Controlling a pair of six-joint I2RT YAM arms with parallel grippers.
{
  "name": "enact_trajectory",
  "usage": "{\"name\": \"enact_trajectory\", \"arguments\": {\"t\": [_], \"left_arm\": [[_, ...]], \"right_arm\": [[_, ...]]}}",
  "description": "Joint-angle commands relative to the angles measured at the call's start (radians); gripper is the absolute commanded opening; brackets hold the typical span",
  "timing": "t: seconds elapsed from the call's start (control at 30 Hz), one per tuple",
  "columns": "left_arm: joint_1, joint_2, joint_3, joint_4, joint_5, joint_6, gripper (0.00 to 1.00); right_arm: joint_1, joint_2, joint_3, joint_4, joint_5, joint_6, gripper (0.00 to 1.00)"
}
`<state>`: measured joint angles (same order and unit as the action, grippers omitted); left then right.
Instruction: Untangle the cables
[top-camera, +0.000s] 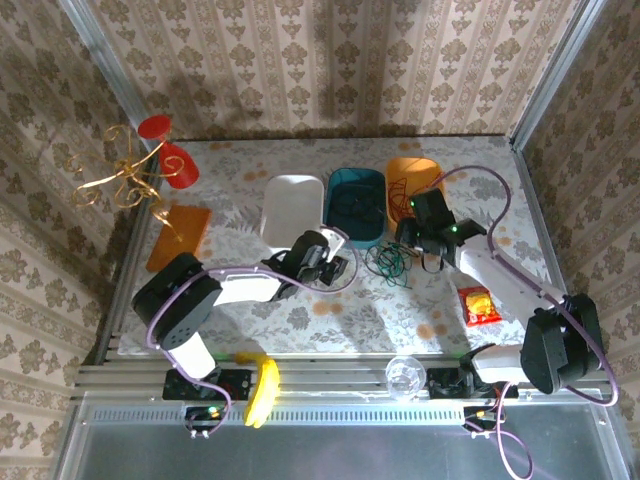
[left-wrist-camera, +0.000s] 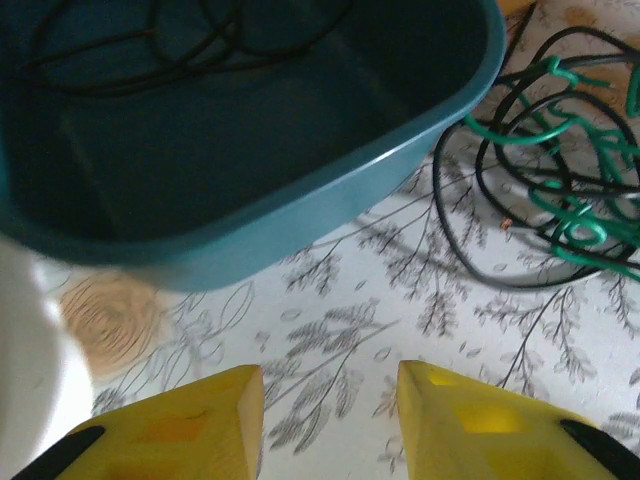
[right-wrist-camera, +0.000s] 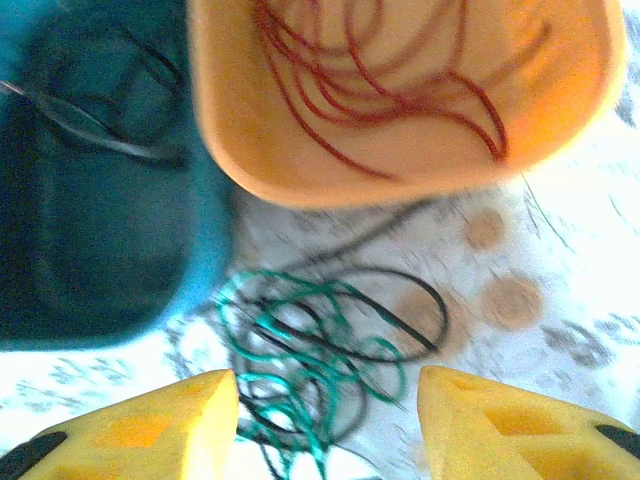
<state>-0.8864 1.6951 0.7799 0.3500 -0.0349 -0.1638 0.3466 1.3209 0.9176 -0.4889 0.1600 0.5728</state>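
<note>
The left gripper (left-wrist-camera: 330, 380) and right gripper (right-wrist-camera: 328, 385) are hanging spread near the teal bin (left-wrist-camera: 300, 200), the green cable (left-wrist-camera: 585, 232) and black cable (left-wrist-camera: 438, 180) lying tangled beside it.

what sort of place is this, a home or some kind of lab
Likely a staged robot test cell, not a home: wallpapered panels in an aluminium frame, left arm and right arm bolted at the table edge, tangled cables beside plastic bins.

Black-and-white arms (top-camera: 245, 287) trail purple cables (top-camera: 510, 205) and end in blocky yellow fingers (left-wrist-camera: 470, 420).
</note>
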Motion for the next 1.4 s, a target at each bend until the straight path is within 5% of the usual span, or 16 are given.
{"name": "enact_trajectory", "arguments": {"t": [0.0, 0.37, 0.83, 0.93, 1.07, 1.23, 1.37], "left_arm": [[-0.019, 0.057, 0.068, 0.042, 0.076, 0.000, 0.41], [-0.070, 0.147, 0.172, 0.009, 0.141, 0.044, 0.44], [-0.075, 0.134, 0.158, -0.009, 0.130, 0.054, 0.45], [-0.075, 0.122, 0.145, -0.011, 0.119, 0.058, 0.45], [-0.075, 0.096, 0.119, -0.012, 0.112, 0.064, 0.45], [-0.075, 0.072, 0.107, -0.041, 0.136, 0.089, 0.45], [-0.075, 0.069, 0.115, -0.061, 0.187, 0.114, 0.45]], "right_arm": [[-0.016, -0.040, -0.086, -0.041, -0.060, -0.013, 0.51], [-0.212, -0.044, -0.236, 0.142, -0.295, 0.042, 0.49], [-0.235, 0.222, -0.166, 0.363, -0.350, 0.170, 0.45], [-0.232, 0.251, -0.183, 0.404, -0.349, 0.205, 0.35], [-0.224, 0.229, -0.218, 0.379, -0.303, 0.199, 0.02], [-0.222, 0.129, -0.273, 0.293, -0.278, 0.130, 0.00], [-0.208, 0.062, -0.314, 0.269, -0.386, 0.067, 0.00]]}}
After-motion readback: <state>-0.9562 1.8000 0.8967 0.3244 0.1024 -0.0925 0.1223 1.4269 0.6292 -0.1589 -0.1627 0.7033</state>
